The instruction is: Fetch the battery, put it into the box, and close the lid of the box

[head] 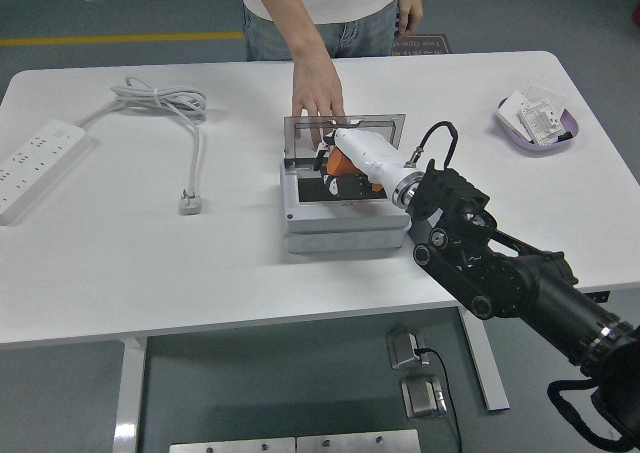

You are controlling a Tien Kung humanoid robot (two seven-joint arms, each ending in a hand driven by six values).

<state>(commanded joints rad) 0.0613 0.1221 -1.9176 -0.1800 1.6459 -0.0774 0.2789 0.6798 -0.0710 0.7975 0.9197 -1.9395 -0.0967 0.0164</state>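
Head view: the orange rounded battery [345,162] is held by the right hand [338,158] over the grey open box [345,218]; it could be dropped on the rim if released early, or the person's hand [318,98] at the clear lid [300,138] struck.

A single camera is looking down from high on the robot's side, facing forward across the white table [150,273], whose near edge is running along the lower part of the picture. It is sitting far enough back to be taking in the whole tabletop and floor beyond.
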